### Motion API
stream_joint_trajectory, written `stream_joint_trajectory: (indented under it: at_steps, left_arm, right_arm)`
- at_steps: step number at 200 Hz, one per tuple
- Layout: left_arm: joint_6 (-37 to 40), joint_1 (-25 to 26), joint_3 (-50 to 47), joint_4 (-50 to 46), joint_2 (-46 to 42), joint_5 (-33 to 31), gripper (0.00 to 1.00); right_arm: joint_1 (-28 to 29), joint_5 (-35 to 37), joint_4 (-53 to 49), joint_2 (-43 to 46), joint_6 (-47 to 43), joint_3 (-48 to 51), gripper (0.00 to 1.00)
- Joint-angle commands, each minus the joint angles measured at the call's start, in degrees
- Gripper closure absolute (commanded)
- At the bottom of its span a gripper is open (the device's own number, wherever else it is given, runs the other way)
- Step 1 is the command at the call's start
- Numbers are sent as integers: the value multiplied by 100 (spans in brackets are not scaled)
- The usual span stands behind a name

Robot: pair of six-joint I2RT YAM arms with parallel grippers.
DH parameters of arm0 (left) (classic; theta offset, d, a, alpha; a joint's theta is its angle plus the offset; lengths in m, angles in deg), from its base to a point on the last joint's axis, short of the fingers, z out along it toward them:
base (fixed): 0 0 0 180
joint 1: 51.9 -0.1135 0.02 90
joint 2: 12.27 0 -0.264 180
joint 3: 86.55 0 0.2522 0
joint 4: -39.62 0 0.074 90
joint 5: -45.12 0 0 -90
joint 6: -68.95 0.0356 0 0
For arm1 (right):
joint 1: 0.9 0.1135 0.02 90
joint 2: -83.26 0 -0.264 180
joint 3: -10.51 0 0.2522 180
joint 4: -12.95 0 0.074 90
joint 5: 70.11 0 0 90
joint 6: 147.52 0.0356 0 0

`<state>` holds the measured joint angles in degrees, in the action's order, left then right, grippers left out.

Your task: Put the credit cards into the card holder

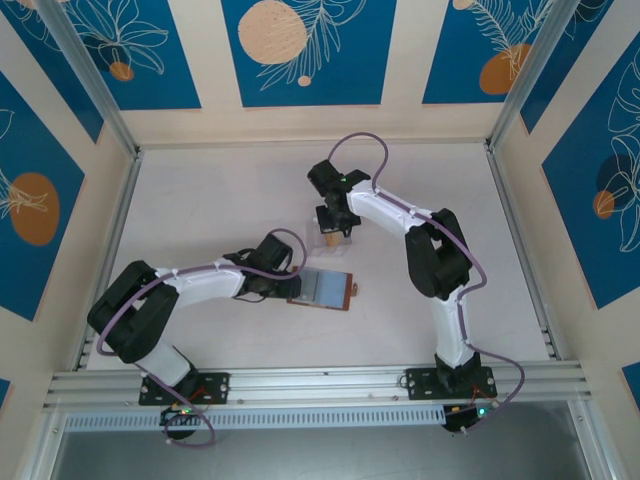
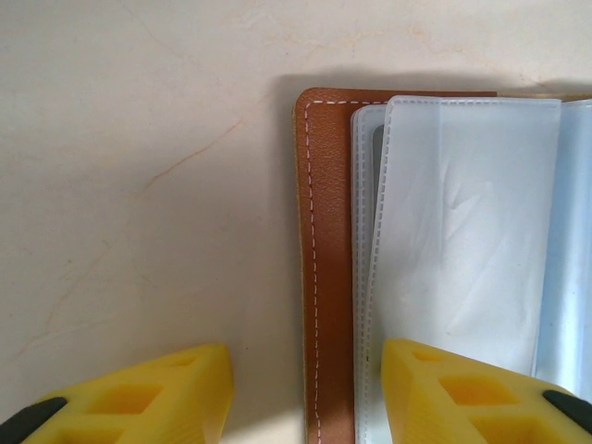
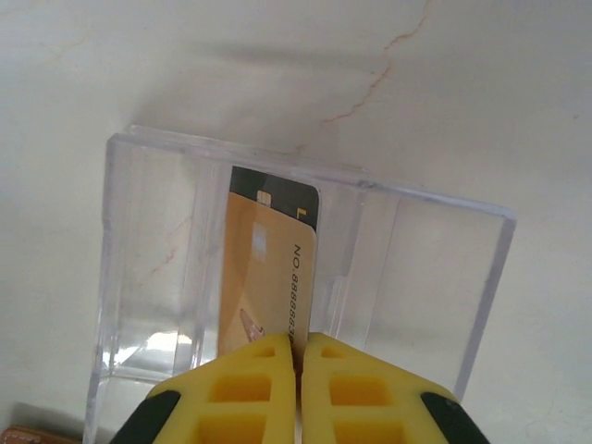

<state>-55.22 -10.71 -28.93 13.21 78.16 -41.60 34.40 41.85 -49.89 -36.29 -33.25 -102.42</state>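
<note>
1. Tan card is what it's all about right now. It stands on edge inside the clear box with a dark card right behind it. That's where the credit cards are, not in the card holder yet.
2. The box sits on the bench just past the card holder's far edge, near it but not touching.
3. The right tool is pinched fully closed on the top edge of the tan card. Can't tell if the dark one is caught in the pinch too.
4. The left tool is down at the card holder's left end, jaws about half open with nothing clamped between them. One finger is over the grey-blue pockets and the other is over bare bench beside the brown leather edge. Looks like it's there to pin the holder flat, but I can't say for sure it's pressing.
5. The card holder lies opened out, pockets facing up.
6. So my read: this is the pick step, grip just made, card not lifted.
7. Next move, I reckon: open the right tool again at the box, without lifting the card out yet. Once it's out, carry it back toward the card holder, tip it flat-ish and line its edge up with a pocket mouth.
8. If both cards come up together, that'll need sorting out before the slide-in.
</note>
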Motion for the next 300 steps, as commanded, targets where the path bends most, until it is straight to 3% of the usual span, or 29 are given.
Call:
stream_joint_trajectory:
  at_steps: [1, 99, 159, 300]
  left_arm:
    - [-100, 145, -240, 30, 203, 137, 53]
    - [-142, 152, -275, 51, 182, 128, 53]
    - [-160, 145, -307, 86, 193, 154, 53]
    - [-190, 148, -316, 175, 251, 207, 53]
  right_arm:
    - [46, 153, -382, 129, -120, -63, 95]
    - [21, -314, -434, 307, -248, -129, 99]
    - [-51, -569, -409, 269, -248, 27, 86]
    - [103, -329, -497, 701, -92, 680, 77]
